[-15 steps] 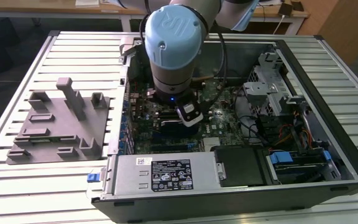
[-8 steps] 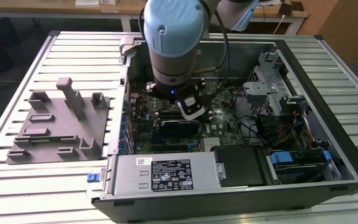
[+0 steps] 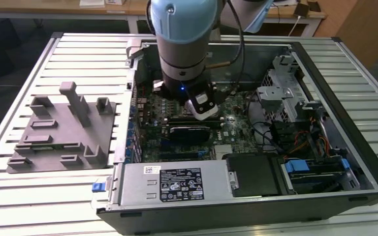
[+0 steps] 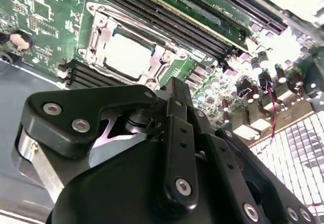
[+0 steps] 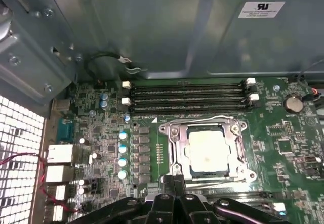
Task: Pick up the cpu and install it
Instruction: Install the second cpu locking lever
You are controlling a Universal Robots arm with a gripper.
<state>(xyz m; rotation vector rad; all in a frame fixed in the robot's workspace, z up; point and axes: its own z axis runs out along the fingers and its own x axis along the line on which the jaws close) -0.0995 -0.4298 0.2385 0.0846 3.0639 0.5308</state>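
The small flat square cpu with its pale silvery metal top (image 5: 208, 151) already lies inside the square socket frame with its metal bracket (image 5: 173, 133), near the middle of the green motherboard (image 5: 293, 143) in the open black computer case (image 3: 346, 196). Judging from both wrist views, the chip looks seated flat and square in the frame, so the careful part of this step is to keep it so: any movement by the arm should be straight and slow, without nudging the bracket or dragging across the chip's top.

The black gripper (image 5: 174, 196) hangs just above the board, nearer to the cameras than the socket. In the second wrist view its linkage (image 4: 172, 148) appears drawn together, and nothing shows between the fingertips, and the jaws are closed. It holds no chip.

Beyond the socket run the long black memory slots (image 5: 187, 95), and past them stands the grey metal wall of the case (image 5: 152, 32).
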